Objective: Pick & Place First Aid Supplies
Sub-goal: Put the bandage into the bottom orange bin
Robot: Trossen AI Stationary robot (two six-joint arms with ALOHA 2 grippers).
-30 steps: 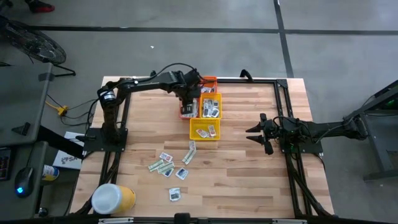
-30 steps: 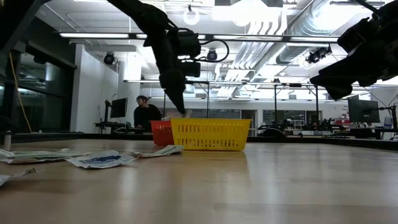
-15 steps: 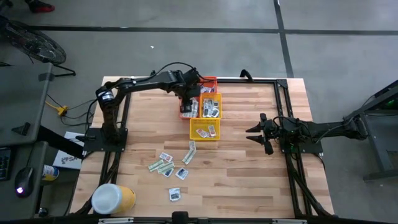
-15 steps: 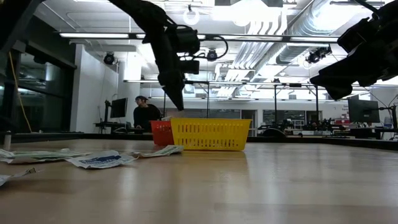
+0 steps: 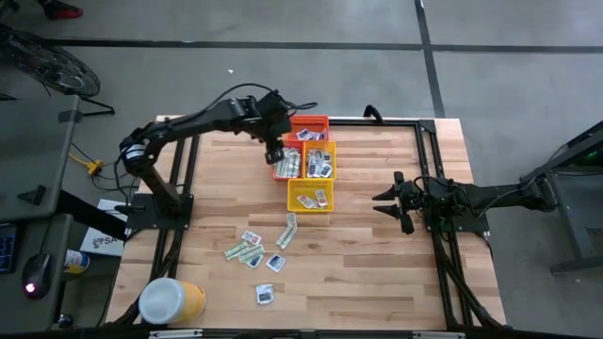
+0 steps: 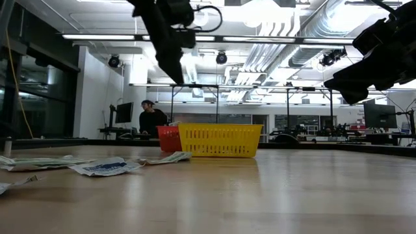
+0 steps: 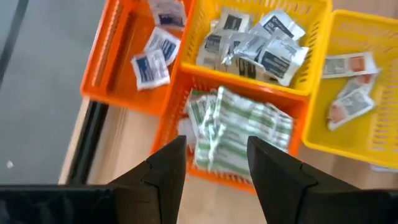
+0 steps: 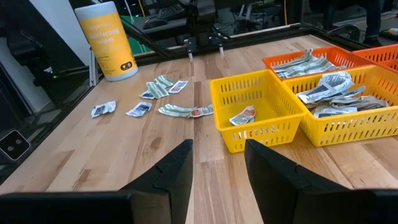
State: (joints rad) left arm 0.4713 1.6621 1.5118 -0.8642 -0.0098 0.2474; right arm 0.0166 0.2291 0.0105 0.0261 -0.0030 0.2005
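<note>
Fingers (image 7: pixel 214 165) apart above green-striped packets (image 7: pixel 239 127).

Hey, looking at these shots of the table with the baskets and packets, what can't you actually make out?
- Print on the loose packets: too small in the high view.
- Orange basket: low view, mostly hidden behind the yellow basket.
- Basket contents: low view, hidden by the walls.
- Left gripper: wrist view is motion-blurred; its fingers are empty.
- Tub: label unreadable in the high view.
</note>
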